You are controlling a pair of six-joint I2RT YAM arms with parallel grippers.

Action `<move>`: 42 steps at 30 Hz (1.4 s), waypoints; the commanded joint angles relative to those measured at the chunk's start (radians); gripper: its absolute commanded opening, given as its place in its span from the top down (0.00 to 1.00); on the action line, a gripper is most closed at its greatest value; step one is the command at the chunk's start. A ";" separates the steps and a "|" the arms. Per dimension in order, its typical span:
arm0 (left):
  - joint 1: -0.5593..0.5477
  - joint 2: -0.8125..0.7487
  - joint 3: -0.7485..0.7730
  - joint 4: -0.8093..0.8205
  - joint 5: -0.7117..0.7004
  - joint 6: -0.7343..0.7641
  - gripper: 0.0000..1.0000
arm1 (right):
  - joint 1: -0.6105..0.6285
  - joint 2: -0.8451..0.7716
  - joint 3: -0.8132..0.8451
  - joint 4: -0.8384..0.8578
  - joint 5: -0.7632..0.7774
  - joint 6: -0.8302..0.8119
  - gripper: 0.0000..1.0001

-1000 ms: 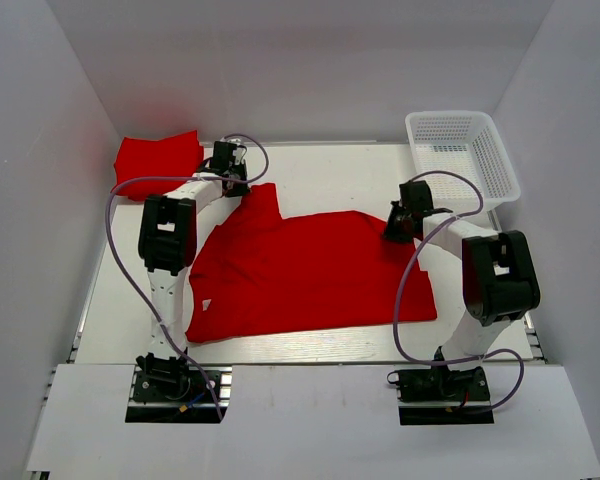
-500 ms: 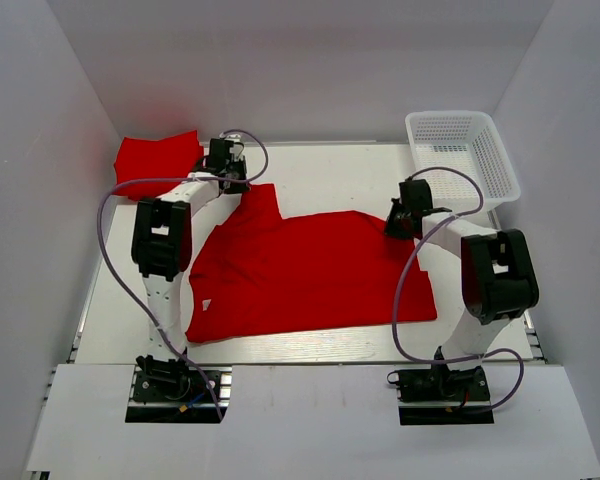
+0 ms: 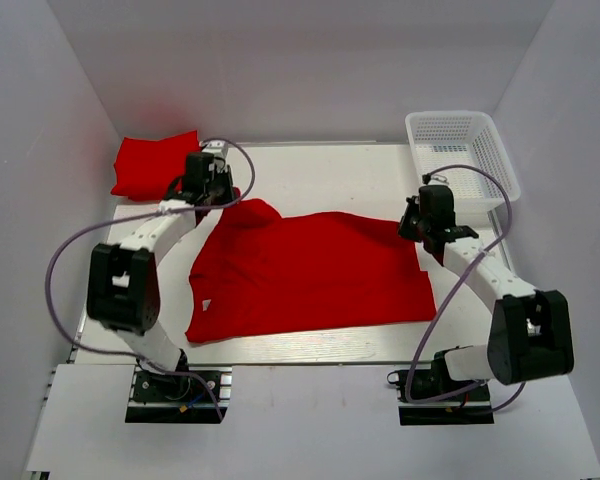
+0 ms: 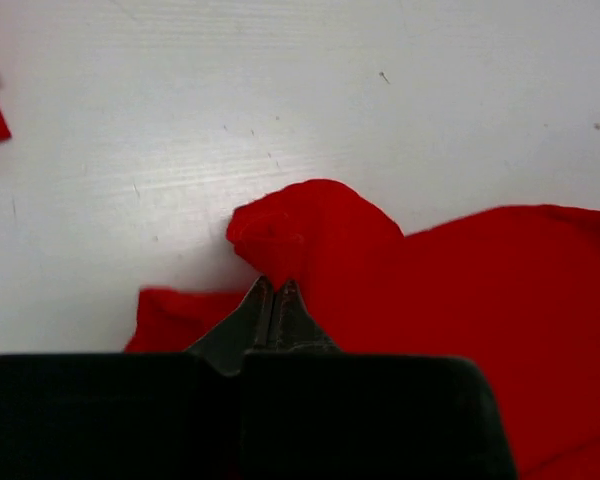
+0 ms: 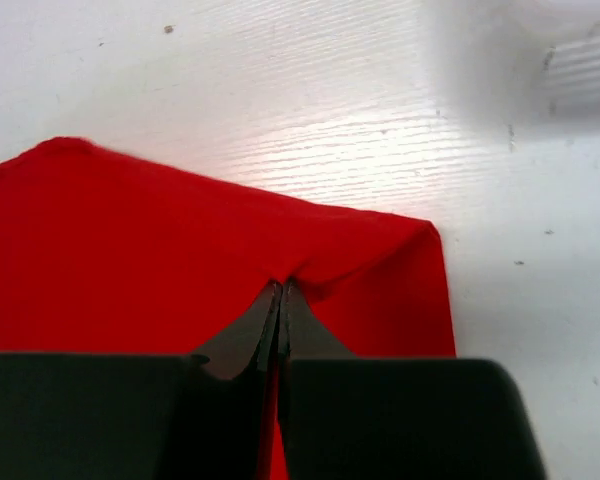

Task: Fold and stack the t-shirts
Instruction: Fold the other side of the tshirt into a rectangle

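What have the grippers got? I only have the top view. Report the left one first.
Observer: In the left wrist view, the left gripper is shut on a raised fold at the edge of the shirt.
Operator: Now the right one.
Observer: In the right wrist view, the right gripper is shut too. The cloth puckers at its tips, close to a corner of the shirt.
Operator: Check the cloth beside the left pinch.
Observer: Just left of the tips, part of the shirt lies flat on the table, lower than the pinched fold.
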 commanded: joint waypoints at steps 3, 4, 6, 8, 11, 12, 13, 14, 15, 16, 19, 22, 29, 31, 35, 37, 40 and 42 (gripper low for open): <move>-0.007 -0.282 -0.218 -0.005 0.000 -0.090 1.00 | -0.004 -0.101 -0.038 -0.046 0.096 -0.017 1.00; -0.007 -0.323 -0.250 -0.005 0.009 -0.107 1.00 | -0.006 -0.118 -0.036 -0.073 0.107 -0.017 1.00; -0.007 -0.408 -0.360 -0.005 0.041 -0.151 1.00 | -0.007 -0.126 -0.041 -0.088 0.133 -0.017 1.00; -0.017 -0.536 -0.432 -0.005 0.068 -0.182 1.00 | -0.011 -0.144 -0.052 -0.095 0.138 -0.019 1.00; -0.017 -0.697 -0.602 -0.049 0.110 -0.244 1.00 | -0.020 -0.151 -0.067 -0.105 0.150 -0.010 1.00; -0.017 -0.737 -0.630 -0.063 0.122 -0.257 1.00 | -0.021 -0.154 -0.073 -0.107 0.150 -0.011 1.00; -0.017 -0.777 -0.656 -0.087 0.144 -0.270 1.00 | -0.027 -0.155 -0.076 -0.107 0.148 -0.008 1.00; -0.017 -0.852 -0.695 -0.106 0.144 -0.270 1.00 | -0.030 -0.155 -0.085 -0.107 0.150 -0.010 1.00; -0.017 -0.889 -0.710 -0.126 0.156 -0.270 1.00 | -0.035 -0.154 -0.088 -0.109 0.155 -0.011 1.00; -0.017 -0.923 -0.723 -0.179 0.156 -0.283 1.00 | -0.043 -0.155 -0.090 -0.110 0.155 -0.013 1.00; -0.017 -1.037 -0.775 -0.235 0.159 -0.311 1.00 | -0.052 -0.154 -0.099 -0.118 0.142 -0.020 1.00; -0.017 -1.093 -0.863 -0.235 0.235 -0.320 1.00 | -0.061 -0.158 -0.116 -0.125 0.136 -0.014 1.00; -0.017 -1.127 -0.948 -0.288 0.270 -0.391 1.00 | -0.083 -0.149 -0.144 -0.142 0.133 -0.002 1.00; -0.017 -1.140 -0.948 -0.311 0.270 -0.405 0.99 | -0.081 -0.141 -0.141 -0.173 0.148 0.019 1.00; -0.017 -1.178 -0.893 -0.441 0.279 -0.448 0.30 | -0.090 -0.141 -0.138 -0.257 0.232 0.082 0.38; -0.017 -1.192 -0.814 -0.515 0.219 -0.448 0.00 | -0.095 -0.155 -0.128 -0.309 0.265 0.110 0.10; -0.017 -1.215 -0.729 -0.568 0.124 -0.460 0.00 | -0.096 -0.216 -0.124 -0.334 0.294 0.118 0.10; -0.017 -1.195 -0.666 -0.580 0.073 -0.442 0.00 | -0.096 -0.232 -0.118 -0.340 0.267 0.096 0.10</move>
